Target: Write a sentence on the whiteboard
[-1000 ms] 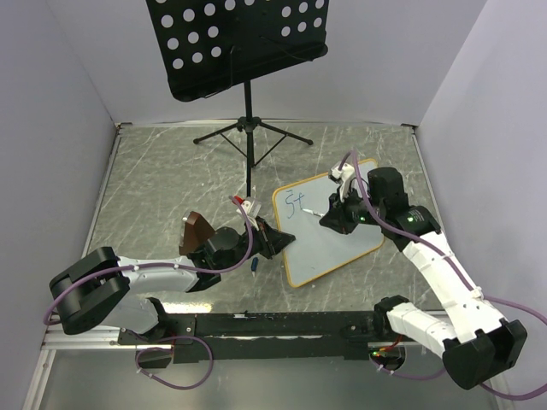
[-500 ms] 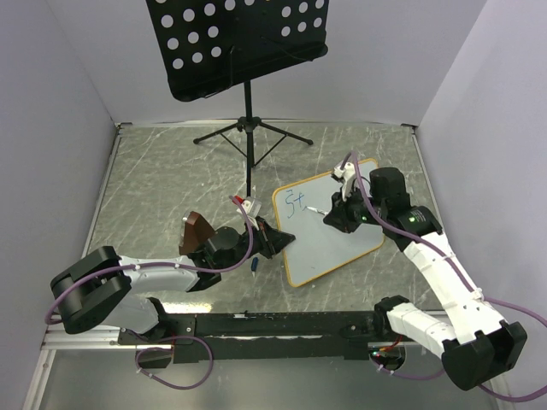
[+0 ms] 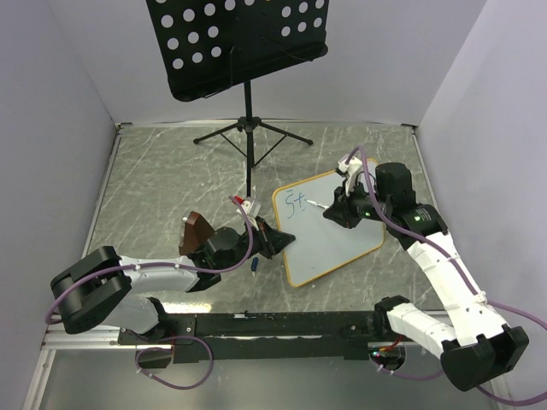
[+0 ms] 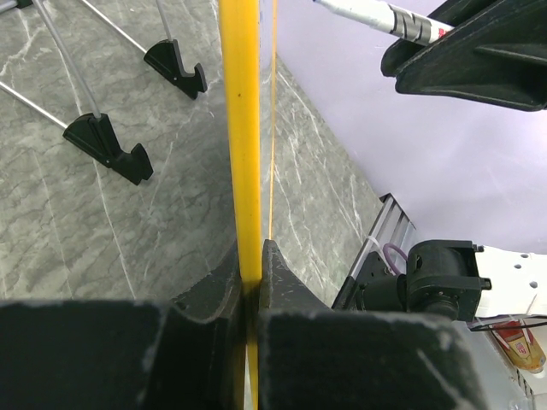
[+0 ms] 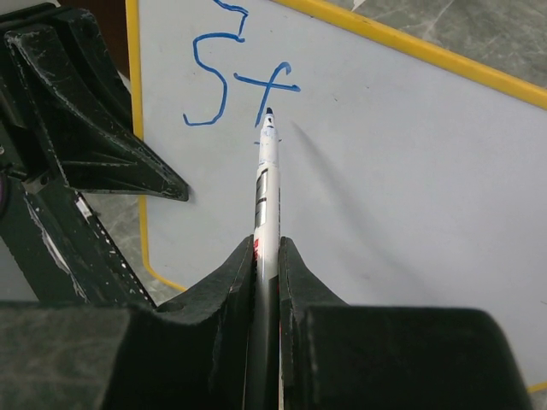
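The left gripper (image 4: 250, 272) is pinching the left frame edge of the whiteboard (image 3: 340, 241) held above the bench (image 3: 171, 188) while the right gripper (image 5: 267, 249) is clamping the marker (image 5: 268, 175), its tip beside the blue letters (image 5: 224, 90), calling for light, evenly spaced strokes.

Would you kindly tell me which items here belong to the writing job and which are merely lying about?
In use: whiteboard, gripped at its frame by the left hand; blue letters "St"; marker in the right hand.
Lying about: black music stand; small blue object beside the whiteboard.
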### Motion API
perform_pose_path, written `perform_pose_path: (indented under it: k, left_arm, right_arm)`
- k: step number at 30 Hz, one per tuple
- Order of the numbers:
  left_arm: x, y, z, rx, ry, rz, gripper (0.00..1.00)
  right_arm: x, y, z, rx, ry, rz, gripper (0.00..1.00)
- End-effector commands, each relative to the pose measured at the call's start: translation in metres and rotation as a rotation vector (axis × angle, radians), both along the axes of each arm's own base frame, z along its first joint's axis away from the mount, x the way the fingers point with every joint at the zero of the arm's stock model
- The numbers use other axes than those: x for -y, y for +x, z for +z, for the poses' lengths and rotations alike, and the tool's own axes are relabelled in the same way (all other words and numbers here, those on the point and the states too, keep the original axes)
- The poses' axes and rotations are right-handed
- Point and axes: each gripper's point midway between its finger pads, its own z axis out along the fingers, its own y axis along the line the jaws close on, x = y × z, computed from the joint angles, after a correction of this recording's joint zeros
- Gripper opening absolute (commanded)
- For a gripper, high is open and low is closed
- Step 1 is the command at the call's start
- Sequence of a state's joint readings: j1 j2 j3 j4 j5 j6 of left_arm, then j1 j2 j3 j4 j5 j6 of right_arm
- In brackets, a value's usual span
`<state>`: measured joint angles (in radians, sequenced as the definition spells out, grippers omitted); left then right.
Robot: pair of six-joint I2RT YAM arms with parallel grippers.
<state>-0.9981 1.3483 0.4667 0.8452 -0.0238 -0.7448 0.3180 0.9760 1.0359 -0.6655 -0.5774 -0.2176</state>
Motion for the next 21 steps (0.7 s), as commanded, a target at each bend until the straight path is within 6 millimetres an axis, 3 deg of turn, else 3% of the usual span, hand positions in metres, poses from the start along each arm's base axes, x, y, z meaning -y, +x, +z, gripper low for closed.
perform_pose_path:
  k: [1,21]
  left_arm:
    - [0.002,0.003,0.042,0.107,-0.110,-0.002,0.01]
    - [0.001,0.001,0.041,0.105,-0.112,-0.005,0.01]
  right_arm:
    - [0.002,0.005,0.022,0.074,0.038,-0.011,0.00]
    - [0.006,-0.008,0.016,0.103,0.052,0.040,0.00]
